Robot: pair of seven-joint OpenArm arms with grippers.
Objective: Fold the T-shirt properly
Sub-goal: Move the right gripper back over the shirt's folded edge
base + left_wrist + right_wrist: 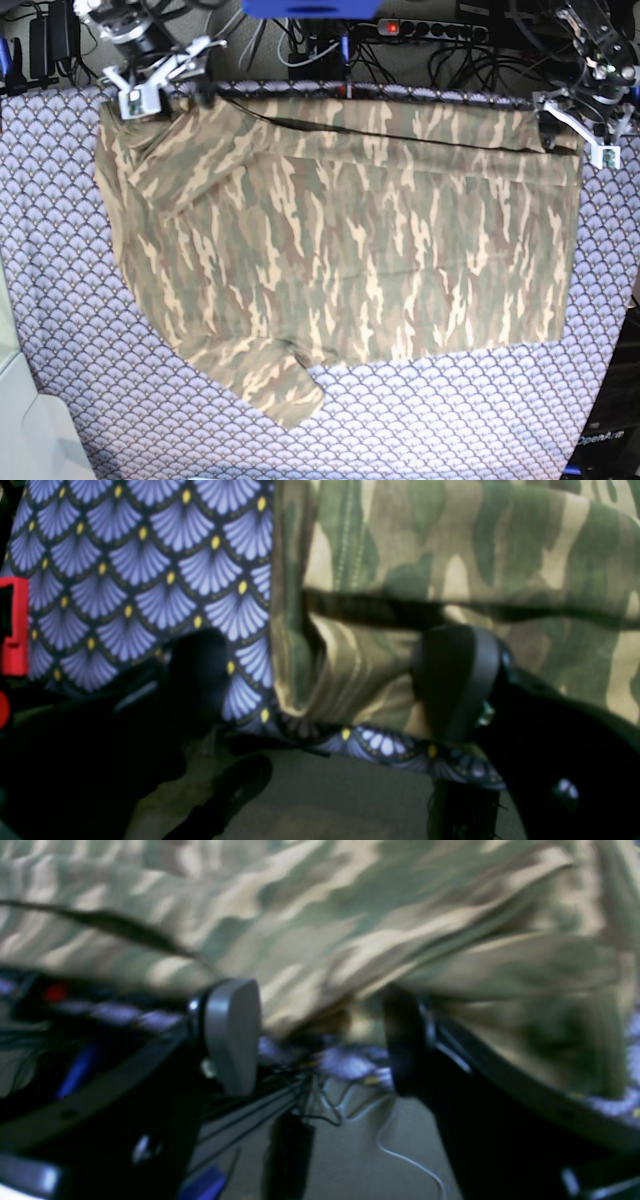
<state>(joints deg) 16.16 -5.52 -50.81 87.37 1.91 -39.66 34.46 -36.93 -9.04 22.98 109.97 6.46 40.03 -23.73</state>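
Now my left gripper (325, 680) and right gripper (320, 1035), both spread wide at the T-shirt's (340, 240) far edge, should pinch evenly.

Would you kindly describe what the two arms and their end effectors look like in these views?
The left end effector has dark, rounded finger pads on black links, with a red part at the frame's edge. The right end effector has one grey oval pad and one dark pad on black links. In the base view both arms show white brackets and metallic joints, with thin cables nearby.
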